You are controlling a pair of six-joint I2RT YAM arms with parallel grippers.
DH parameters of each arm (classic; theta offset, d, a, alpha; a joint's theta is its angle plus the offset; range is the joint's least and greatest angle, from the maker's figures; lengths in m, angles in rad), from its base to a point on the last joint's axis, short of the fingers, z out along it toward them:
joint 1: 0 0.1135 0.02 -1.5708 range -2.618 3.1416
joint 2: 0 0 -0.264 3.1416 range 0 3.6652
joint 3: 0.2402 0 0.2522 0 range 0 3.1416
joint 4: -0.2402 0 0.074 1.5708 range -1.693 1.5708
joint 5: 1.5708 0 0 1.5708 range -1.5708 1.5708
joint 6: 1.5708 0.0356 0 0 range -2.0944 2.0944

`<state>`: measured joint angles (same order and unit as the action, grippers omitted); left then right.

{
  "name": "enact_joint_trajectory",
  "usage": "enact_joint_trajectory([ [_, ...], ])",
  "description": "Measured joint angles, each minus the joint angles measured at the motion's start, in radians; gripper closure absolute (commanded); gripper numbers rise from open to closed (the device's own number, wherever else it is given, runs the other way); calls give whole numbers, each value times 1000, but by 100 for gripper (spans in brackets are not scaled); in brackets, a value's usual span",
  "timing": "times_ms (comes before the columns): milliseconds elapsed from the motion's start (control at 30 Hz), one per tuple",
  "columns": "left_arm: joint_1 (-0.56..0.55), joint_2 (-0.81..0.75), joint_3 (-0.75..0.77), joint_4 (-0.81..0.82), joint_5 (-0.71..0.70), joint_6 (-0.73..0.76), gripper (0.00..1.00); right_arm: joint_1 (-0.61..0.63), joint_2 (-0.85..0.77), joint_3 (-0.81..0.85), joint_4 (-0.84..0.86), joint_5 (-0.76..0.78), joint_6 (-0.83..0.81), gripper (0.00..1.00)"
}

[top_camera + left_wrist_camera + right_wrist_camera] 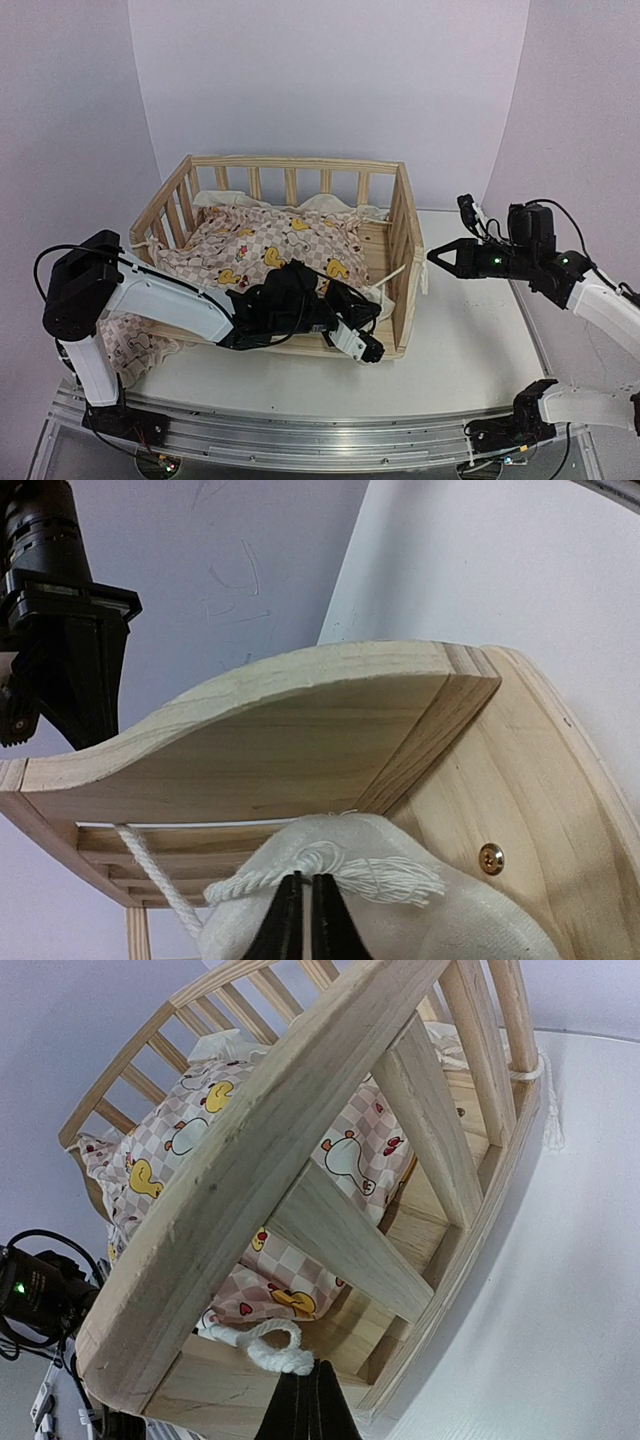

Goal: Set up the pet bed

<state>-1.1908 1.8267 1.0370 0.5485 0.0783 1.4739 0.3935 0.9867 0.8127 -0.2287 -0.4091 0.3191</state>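
The left gripper [303, 918], wrist view: we found the jaws drawn almost together, only a sliver between them, just parted at the knot of a tie string. The tasselled tie string [330, 875] lay across the fabric directly ahead of the fingertips. Above and beyond the tips rose the curved pine rail of the pet bed frame [280, 750], its corner joint up and to the right. From overhead we saw this gripper low at the frame's near right corner. The checked, duck-printed top of the cushion spread behind it inside the rails, and part of it lay outside the frame's left end, on the table [470, 340].

The right gripper [437, 256]: the jaws were fully together, and we saw the end of a white string loop between them. It hung in the air just right of the frame's right rail, tips pointing at the rail and clear of the wood. In its wrist view the string loop [270, 1345] lay at the fingertips, at the frame's lower corner.
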Motion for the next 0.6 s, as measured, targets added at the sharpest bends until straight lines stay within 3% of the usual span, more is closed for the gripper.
enact_joint_trajectory([
  [133, 1, 0, 0, 0, 4, 95, 75, 0, 0, 0, 0, -8, 0, 100],
  [600, 37, 50, 77, -3, 50, 390, 57, 0, 0, 0, 11, -36, -2, 100],
])
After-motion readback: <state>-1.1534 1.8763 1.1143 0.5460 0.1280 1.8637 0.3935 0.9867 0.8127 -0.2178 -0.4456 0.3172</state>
